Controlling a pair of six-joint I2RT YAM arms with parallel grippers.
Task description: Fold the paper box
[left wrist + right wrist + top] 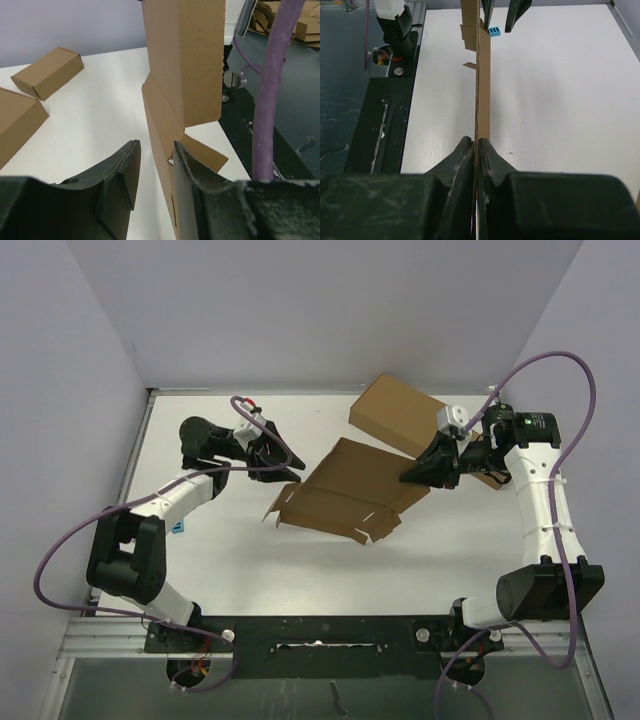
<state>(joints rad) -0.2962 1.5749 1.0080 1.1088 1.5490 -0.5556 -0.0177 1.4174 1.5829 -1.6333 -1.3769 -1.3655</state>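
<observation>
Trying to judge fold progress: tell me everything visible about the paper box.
The paper box is a mostly unfolded brown cardboard blank with side flaps and small slot tabs, tilted up off the white table. The right end effector is clamped on one edge; the left end effector, jaws apart, sits at the opposite edge.

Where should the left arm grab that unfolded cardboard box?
Probably its thin left edge, from the left: the paper box is held tilted by the right gripper at its right edge, so that free edge faces the left gripper's jaws.
</observation>
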